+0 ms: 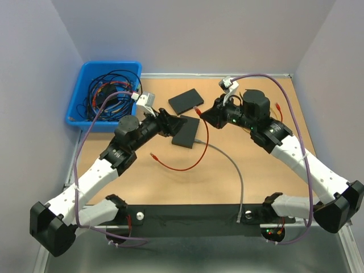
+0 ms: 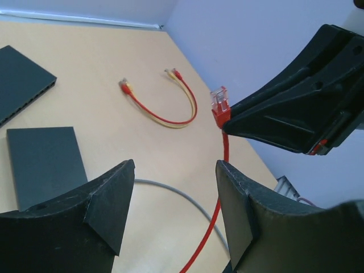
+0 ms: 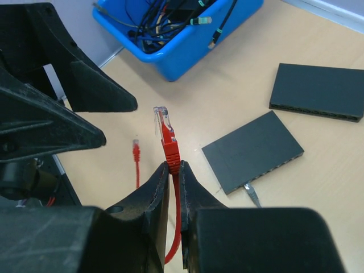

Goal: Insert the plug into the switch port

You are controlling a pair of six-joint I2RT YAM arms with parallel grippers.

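Approach step: the red plug [image 3: 162, 122] is gripped at its boot by the right gripper [image 3: 174, 166], above the worktop [image 3: 239, 102]; the left gripper [image 2: 173, 169] is left open. Handing the plug over to the left gripper is judged necessary next.

Clear glossy plastic on the plug [image 3: 161, 120] tip, its red boot matt and rubbery-looking. Switch [image 3: 253, 151] casing smooth, matt dark grey; table [image 1: 227, 176] smooth pale wood-look. Bin [image 3: 187, 40] glossy blue plastic; fingers [image 3: 151, 199] of right gripper [image 3: 174, 168] matt black, grainy.
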